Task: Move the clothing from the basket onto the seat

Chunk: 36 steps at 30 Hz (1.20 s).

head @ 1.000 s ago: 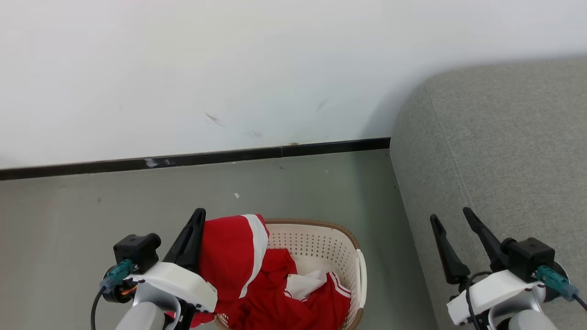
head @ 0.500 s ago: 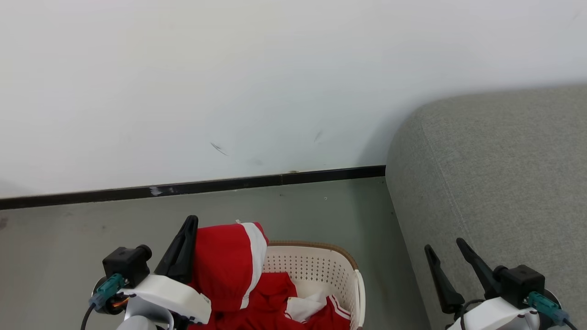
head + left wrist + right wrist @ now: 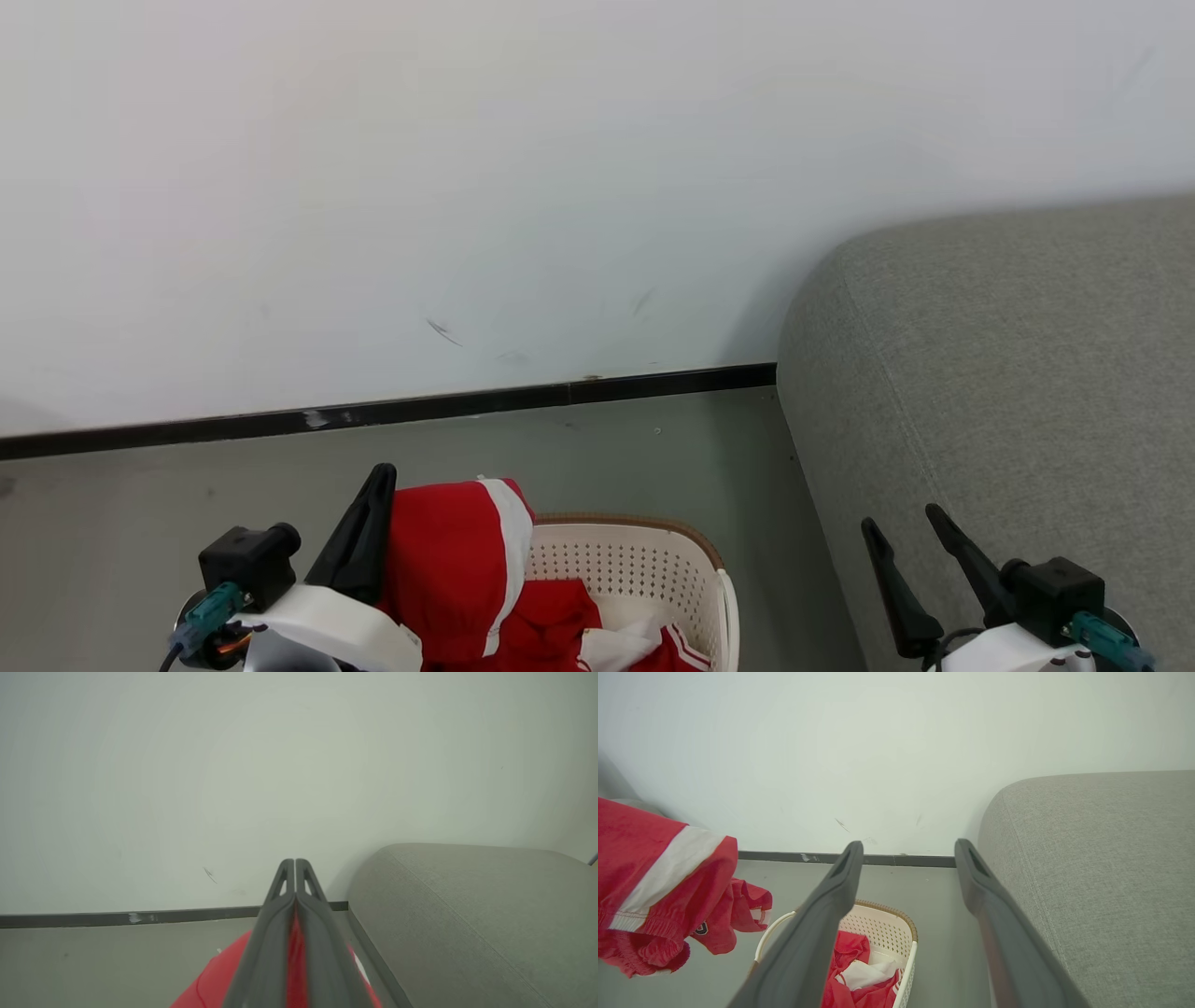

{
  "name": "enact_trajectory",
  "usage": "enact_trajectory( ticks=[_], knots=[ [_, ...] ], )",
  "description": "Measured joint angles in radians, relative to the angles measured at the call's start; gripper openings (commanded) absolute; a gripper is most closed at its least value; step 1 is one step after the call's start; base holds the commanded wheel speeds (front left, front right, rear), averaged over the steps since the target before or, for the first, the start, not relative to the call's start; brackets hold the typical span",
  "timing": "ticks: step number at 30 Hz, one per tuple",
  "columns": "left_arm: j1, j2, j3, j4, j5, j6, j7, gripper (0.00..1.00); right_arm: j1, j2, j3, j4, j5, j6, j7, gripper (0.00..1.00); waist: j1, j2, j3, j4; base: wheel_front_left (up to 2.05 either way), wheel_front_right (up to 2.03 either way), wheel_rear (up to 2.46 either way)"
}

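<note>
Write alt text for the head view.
The left gripper, shut, holds red clothing up over the basket, with more lying inside. The right gripper stands open before the grey sofa at right; white wall and grey floor behind.

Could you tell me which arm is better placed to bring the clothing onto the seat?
Left: the left gripper is shut on the clothing, raised from the basket. The right gripper is open and empty by the seat.

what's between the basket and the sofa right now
Just a narrow strip of bare floor separates the basket from the sofa; nothing lies on it. The head view shows this, and the right wrist view agrees.
</note>
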<state>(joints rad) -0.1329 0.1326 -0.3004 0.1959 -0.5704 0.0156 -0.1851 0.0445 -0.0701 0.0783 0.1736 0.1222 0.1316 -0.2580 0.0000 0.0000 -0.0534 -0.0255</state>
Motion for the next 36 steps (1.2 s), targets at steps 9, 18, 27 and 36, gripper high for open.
enact_trajectory(
  ticks=[9, 18, 27, 36],
  knots=[
    [0.031, 0.006, 0.002, -0.067, -0.001, 0.028, 0.031, 0.0, 0.014, 0.001, 0.004, -0.007, 0.0, 0.0, 0.0, 1.0, 0.0, 0.0, -0.003, -0.009, 0.0, 0.0, 0.0],
    [0.059, 0.017, 0.0, -0.12, -0.001, 0.044, 0.054, 0.0, 0.013, -0.003, 0.023, -0.013, 0.0, 0.0, 0.0, 1.0, 0.0, 0.0, 0.002, -0.01, 0.0, 0.0, 0.0],
    [0.063, 0.022, -0.011, -0.167, -0.001, 0.053, 0.079, 0.0, -0.044, -0.028, 0.158, -0.029, -0.011, 0.0, 0.0, 1.0, 0.0, 0.0, 0.006, -0.002, 0.0, 0.0, 0.0],
    [0.063, 0.023, -0.04, -0.203, 0.002, 0.053, 0.106, 0.0, -0.194, -0.027, 0.395, -0.007, -0.011, 0.0, 0.0, 1.0, 0.0, 0.0, 0.006, 0.016, 0.0, 0.0, 0.0]
  ],
)
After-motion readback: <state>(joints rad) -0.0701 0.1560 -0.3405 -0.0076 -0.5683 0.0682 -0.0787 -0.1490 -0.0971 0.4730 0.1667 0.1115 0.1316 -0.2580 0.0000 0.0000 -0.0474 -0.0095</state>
